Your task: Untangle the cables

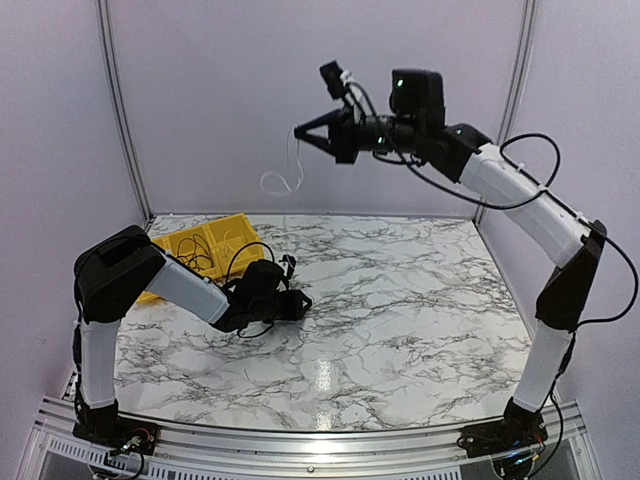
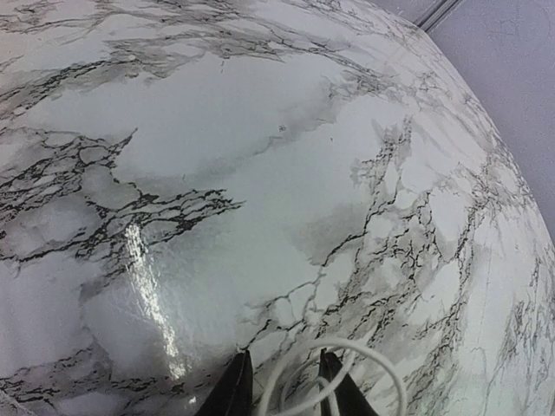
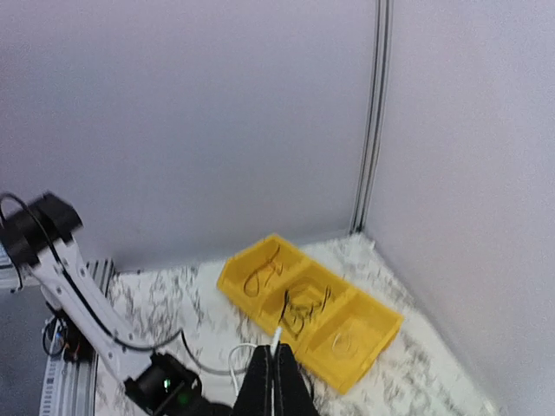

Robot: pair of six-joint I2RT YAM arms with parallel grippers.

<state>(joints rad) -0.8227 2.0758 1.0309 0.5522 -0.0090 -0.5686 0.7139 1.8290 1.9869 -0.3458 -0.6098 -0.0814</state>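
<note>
My right gripper (image 1: pixel 298 130) is held high near the back wall and is shut on a thin pale cable (image 1: pixel 284 180) that dangles in a loop below it. The right wrist view shows the closed fingertips (image 3: pixel 277 357) with the cable's end sticking out and its loop (image 3: pixel 232 354) hanging. My left gripper (image 1: pixel 298 301) sits low over the marble table. In the left wrist view its fingers (image 2: pixel 234 381) stand apart, and a pale cable loop (image 2: pixel 381 360) runs between and around them. Black coils (image 3: pixel 299 312) lie in the yellow bin.
The yellow three-compartment bin (image 1: pixel 238 222) stands at the back left of the table; it also shows in the right wrist view (image 3: pixel 381 325), with black wires in two compartments and a pale coil in the third. Frame posts rise at the back corners.
</note>
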